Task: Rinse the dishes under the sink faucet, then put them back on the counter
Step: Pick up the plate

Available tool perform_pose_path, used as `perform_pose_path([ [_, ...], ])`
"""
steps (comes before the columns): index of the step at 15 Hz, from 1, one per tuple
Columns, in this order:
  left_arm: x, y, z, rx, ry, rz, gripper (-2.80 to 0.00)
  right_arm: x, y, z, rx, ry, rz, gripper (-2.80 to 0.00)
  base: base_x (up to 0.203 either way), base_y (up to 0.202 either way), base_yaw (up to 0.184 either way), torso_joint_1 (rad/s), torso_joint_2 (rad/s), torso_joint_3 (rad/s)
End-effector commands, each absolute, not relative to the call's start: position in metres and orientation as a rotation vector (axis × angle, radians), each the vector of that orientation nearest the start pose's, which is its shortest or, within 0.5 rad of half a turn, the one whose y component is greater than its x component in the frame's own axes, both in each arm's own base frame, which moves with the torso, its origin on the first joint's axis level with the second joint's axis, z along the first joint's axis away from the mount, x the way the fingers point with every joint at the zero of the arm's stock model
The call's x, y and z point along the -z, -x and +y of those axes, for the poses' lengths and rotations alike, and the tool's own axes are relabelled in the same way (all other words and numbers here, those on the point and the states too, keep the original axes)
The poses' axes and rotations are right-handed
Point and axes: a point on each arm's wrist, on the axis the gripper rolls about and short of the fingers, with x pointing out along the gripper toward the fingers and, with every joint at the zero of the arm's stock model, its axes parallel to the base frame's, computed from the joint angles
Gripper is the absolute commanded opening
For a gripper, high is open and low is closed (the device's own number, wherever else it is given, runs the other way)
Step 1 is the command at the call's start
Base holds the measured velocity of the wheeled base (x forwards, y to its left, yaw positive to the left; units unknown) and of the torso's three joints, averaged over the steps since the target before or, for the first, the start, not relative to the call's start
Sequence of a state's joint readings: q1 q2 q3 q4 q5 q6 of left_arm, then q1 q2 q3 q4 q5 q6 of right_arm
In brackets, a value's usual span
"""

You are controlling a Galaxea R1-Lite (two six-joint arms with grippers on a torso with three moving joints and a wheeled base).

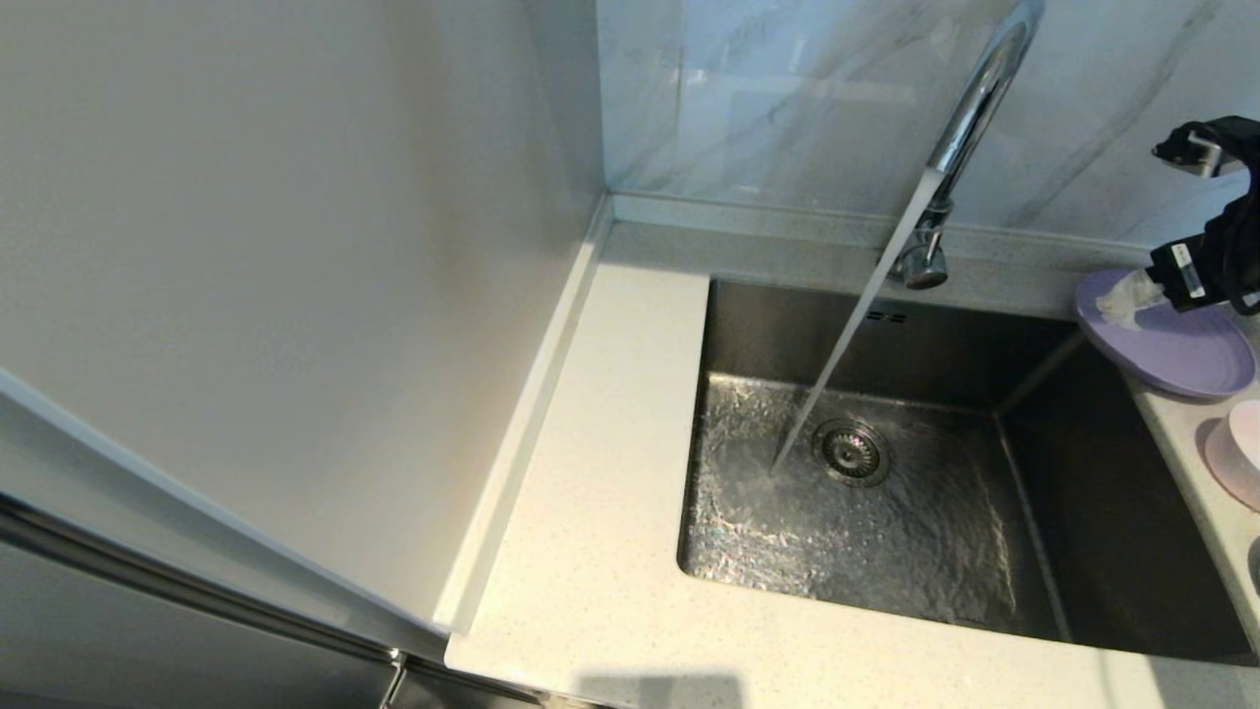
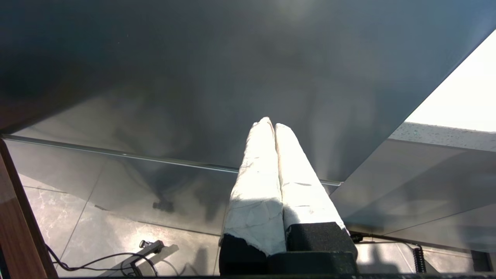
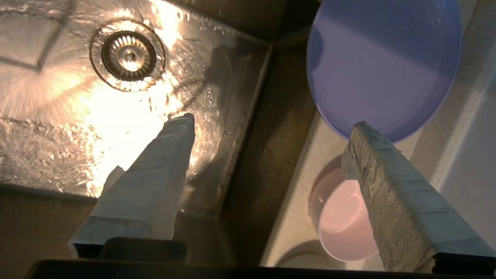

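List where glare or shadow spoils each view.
Head view: soft shadow on the counter front edge. Left wrist view: shut left gripper fingers blown out white against dark panel. Right wrist view: strong glare on wet sink floor beside the open right gripper.

A plain cream wall (image 1: 295, 246) meets a shiny grey marble wall (image 1: 787, 98) in the corner, and the floor (image 2: 77, 217) has grey tiles.

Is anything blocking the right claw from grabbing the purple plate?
Nothing visible. The right claw hangs open above the sink edge, and the lavender plate lies bare on the counter, just beyond one fingertip.
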State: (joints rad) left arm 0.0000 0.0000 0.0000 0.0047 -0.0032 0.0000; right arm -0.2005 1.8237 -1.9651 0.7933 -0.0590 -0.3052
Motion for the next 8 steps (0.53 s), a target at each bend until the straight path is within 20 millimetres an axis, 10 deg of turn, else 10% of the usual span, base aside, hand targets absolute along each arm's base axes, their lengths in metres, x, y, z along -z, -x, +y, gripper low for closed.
perform_pose_path([
  [1,-0.075,0.023,0.0,0.004,0.0,0.005,-2.8,-0.32,-0.324,-0.066,0.165,0.228,0.691,0.0,0.0,0.0,0.0,0.0,0.0,0.0],
  [8,-0.075,0.023,0.0,0.003,0.0,0.005,-2.8,-0.283,-0.377,-0.066,0.357,0.362,0.702,0.0,0.0,0.0,0.0,0.0,0.0,0.0],
])
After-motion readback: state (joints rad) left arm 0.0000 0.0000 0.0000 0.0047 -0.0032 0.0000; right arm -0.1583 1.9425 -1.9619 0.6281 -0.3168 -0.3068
